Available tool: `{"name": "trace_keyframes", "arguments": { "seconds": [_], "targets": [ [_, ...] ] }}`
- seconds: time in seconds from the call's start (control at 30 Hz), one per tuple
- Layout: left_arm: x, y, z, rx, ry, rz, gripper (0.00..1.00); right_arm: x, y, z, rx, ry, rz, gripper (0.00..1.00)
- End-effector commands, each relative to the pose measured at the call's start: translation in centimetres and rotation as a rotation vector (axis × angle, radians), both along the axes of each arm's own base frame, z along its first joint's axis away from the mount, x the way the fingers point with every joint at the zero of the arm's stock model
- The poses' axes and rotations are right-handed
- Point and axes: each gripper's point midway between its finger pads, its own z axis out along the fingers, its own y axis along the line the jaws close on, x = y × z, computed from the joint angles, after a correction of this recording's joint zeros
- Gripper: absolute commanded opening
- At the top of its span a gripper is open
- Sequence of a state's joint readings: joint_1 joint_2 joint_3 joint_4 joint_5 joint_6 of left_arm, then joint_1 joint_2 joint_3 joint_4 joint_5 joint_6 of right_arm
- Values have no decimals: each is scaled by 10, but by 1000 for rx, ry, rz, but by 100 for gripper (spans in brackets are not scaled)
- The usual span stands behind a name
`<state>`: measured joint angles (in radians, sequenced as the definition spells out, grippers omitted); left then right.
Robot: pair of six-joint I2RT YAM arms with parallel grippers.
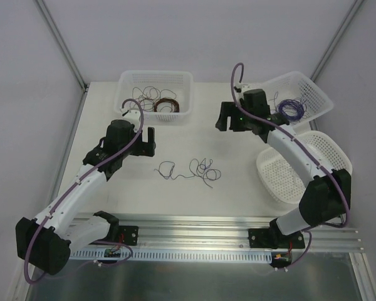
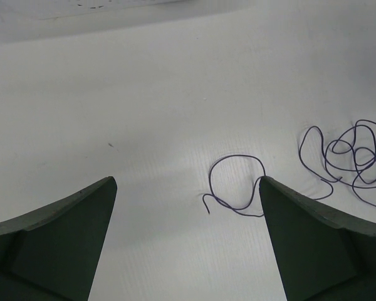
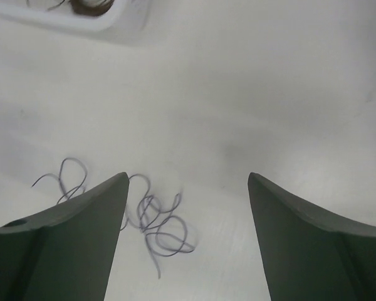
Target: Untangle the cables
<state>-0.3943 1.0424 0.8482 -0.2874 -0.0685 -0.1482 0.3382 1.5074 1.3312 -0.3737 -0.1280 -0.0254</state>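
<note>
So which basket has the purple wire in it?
The tilted basket at the far right. The far-left basket holds dark and red-brown wires, and the near-right basket shows none.

No legible text, label, brand, number or sign appears in any of the three views.
</note>
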Motion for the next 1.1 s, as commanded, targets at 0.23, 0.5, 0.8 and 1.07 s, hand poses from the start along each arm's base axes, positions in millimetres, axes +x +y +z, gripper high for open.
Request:
{"name": "trace_keyframes", "arguments": {
  "seconds": [0.23,0.5,0.8,1.07],
  "targets": [
    [5,42,36,-29,-180,200,99,-84,129,-29,121,95,73,79],
    [6,56,46,-66,-239,255,99,-117,193,-81,108,178,93,72],
    [8,58,44,-77,-231,251,99,-128,230,-122,76,234,112,57],
    [9,58,43,-94,-221,248,99,-132,239,-124,75,229,104,52]
  ]
}}
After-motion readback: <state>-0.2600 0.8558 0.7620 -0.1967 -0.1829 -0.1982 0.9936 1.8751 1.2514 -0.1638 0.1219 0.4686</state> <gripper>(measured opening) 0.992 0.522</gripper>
